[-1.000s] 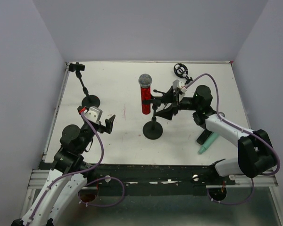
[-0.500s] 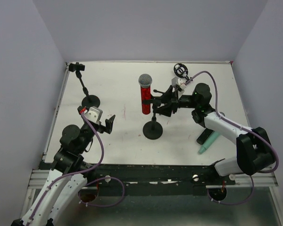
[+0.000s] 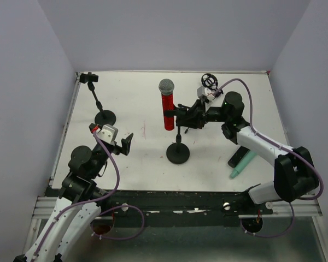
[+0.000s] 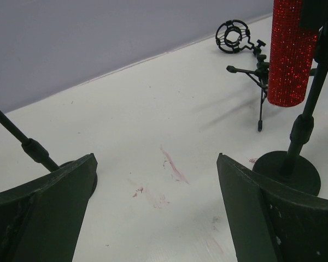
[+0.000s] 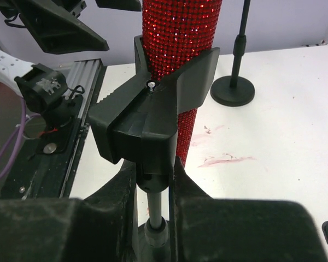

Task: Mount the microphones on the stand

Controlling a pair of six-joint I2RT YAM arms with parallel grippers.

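The red microphone (image 3: pixel 167 111) with its silver mesh head stands upright in the black clip (image 5: pixel 147 120) of the middle stand (image 3: pixel 177 153). My right gripper (image 3: pixel 189 116) reaches in from the right and is shut on the stand's neck (image 5: pixel 153 180) just under the clip. The red microphone's glitter body (image 5: pixel 180 33) rises right behind the clip. The mint-green microphone (image 3: pixel 242 164) lies on the table at the right, with a dark object (image 3: pixel 235 159) beside it. My left gripper (image 3: pixel 118 143) hangs open over the left table, nothing between its fingers (image 4: pixel 262 218).
A second stand with an angled arm (image 3: pixel 97 100) is at the back left; its round base (image 3: pixel 105 117) shows in the right wrist view (image 5: pixel 233 90). A small tripod with a ring shock mount (image 3: pixel 210 82) is at the back right (image 4: pixel 233 37). Red smears (image 4: pixel 172 164) mark the table.
My right gripper moved in toward the stand and closed on its neck under the clip. The red microphone shifted slightly left. The left arm has not moved.
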